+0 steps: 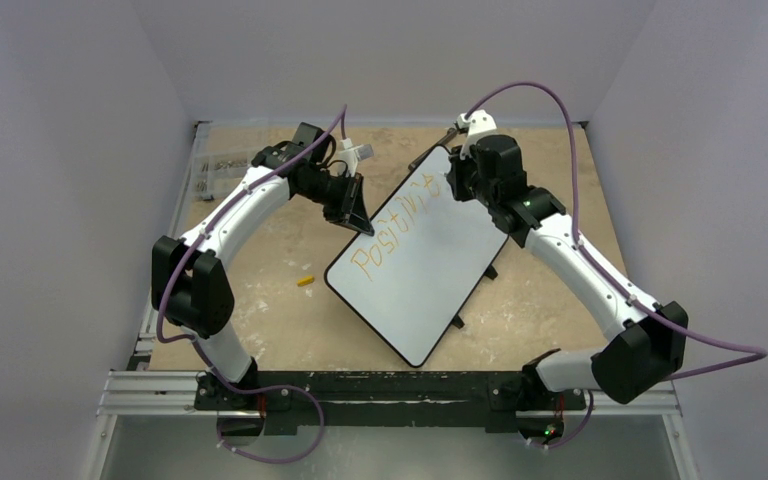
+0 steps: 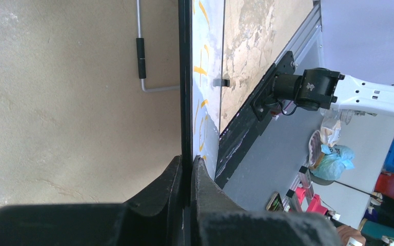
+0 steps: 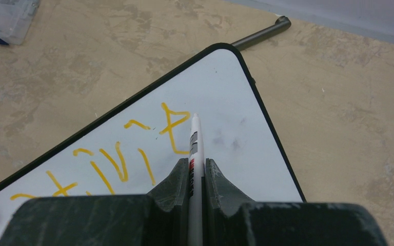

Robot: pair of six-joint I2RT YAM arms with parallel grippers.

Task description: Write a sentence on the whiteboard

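Note:
The whiteboard (image 1: pixel 430 280) lies slantwise in the middle of the table, its far end raised. One line of the sentence (image 1: pixel 400 232) in orange-yellow runs along its left side, reading roughly "Positivit". My left gripper (image 1: pixel 356 215) is shut on the board's black left edge (image 2: pixel 185 77), one finger on each face (image 2: pixel 187 160). My right gripper (image 1: pixel 460 182) is shut on a white marker (image 3: pixel 195 146) near the board's far corner (image 3: pixel 236 107). The marker tip sits at the last yellow letter (image 3: pixel 172 125).
A small yellow cap (image 1: pixel 305 281) lies on the table left of the board. A clear plastic box (image 1: pixel 210 170) stands at the far left. A dark rod (image 3: pixel 261 35) lies beyond the board's far corner. Small black feet (image 1: pixel 457 322) stick out on the board's right side.

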